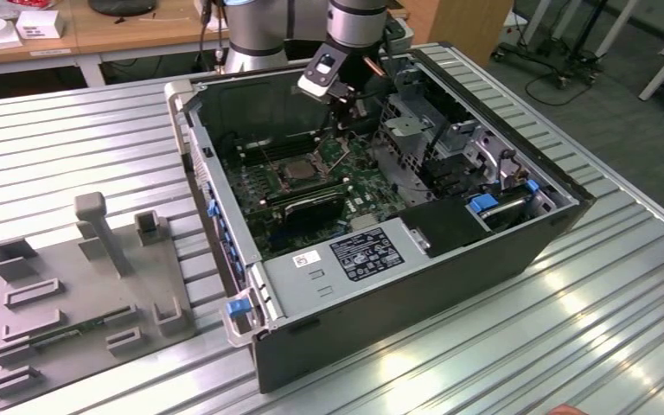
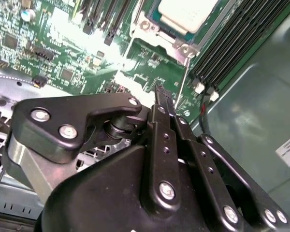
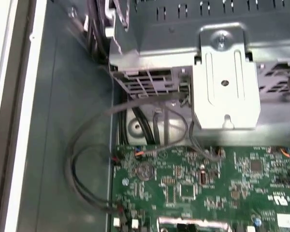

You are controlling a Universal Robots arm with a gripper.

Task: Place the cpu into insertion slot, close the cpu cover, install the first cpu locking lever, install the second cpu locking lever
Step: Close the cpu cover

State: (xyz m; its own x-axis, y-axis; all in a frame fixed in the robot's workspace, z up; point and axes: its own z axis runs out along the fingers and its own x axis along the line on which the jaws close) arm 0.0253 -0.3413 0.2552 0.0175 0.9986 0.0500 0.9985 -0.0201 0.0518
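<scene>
- Exterior view: an open computer case (image 1: 448, 259) lies on a ribbed metal table (image 1: 609, 328), with its green motherboard (image 1: 355, 186) exposed.
- The arm (image 1: 358, 22) enters the case from 12 o'clock. The gripper (image 1: 344, 121) hangs just above the board, at about 1 o'clock from the insertion slot (image 1: 293, 170) and near it.
- In the second wrist view the two black fingers (image 2: 163, 130) are pressed together at their tips.
- Just beside those tips runs a locking lever (image 2: 182, 79), a thin wire rod that starts at a corner of the socket's metal frame. I cannot tell whether the fingers touch it.
- The cpu (image 2: 186, 12) sits in the slot with its silvery top facing up.
- The cpu cover (image 2: 152, 30) lies down around the chip, its metal frame bordering the chip's edges.
- Long black memory slots (image 2: 237, 43) run alongside the socket, close to the cover's edge.
- The first wrist view shows another part of the board next to a silvery metal bracket (image 3: 224, 82). Grey cables (image 3: 87, 159) loop from the board's edge across the case's grey wall.
- In the exterior view a grey fixture plate (image 1: 79, 294) with upright blocks lies on the table at about 8 o'clock from the case, close beside it.
- A blue latch (image 1: 238, 307) sits on the case's corner at about 7 o'clock.
</scene>
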